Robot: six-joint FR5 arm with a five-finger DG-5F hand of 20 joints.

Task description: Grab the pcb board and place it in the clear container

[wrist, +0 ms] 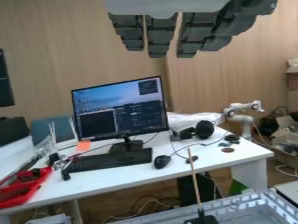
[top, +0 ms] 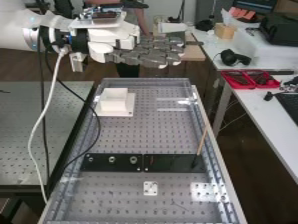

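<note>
Robot hand (top: 156,56) open and empty.
The small near plate (top: 151,188), possibly the pcb board, looks light and stiff; pinch its opposite edges.

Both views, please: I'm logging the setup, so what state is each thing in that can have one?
Hand: open, fingers straight, raised.
White block: upright on its white plate.
Thin stick: leaning, in its dark base.
Black plates: flat, side by side.
Red tray: open, things inside.
Monitor: on.
Headphones: resting on the desk.
</note>
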